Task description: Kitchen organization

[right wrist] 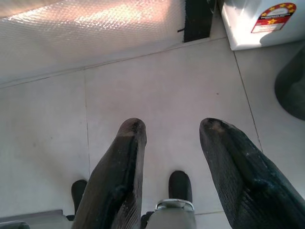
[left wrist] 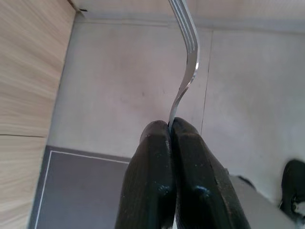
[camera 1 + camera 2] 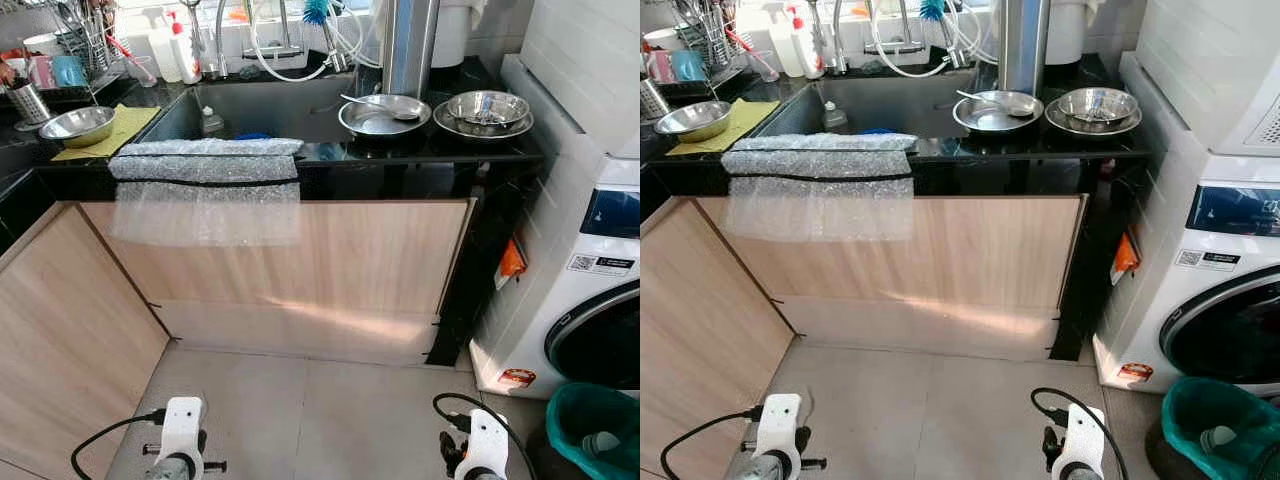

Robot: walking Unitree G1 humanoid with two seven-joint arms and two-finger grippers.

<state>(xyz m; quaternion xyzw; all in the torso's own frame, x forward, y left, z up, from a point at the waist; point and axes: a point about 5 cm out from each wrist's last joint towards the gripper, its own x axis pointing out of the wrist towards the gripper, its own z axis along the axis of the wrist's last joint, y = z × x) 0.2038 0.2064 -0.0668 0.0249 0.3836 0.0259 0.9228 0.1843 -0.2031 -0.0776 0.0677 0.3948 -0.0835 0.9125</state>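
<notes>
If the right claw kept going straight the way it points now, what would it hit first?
Most likely the floor tiles. The right claw, open and empty, points down at bare tile, with the cabinet base farther ahead. Depth is hard to judge.

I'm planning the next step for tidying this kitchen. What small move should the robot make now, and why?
Probably step forward toward the counter. The left tool is shut on a fork and hangs low over the floor tiles, while the sink and the cutlery rack sit beyond the cabinet front, likely out of reach. The right tool is open, holding nothing.
</notes>
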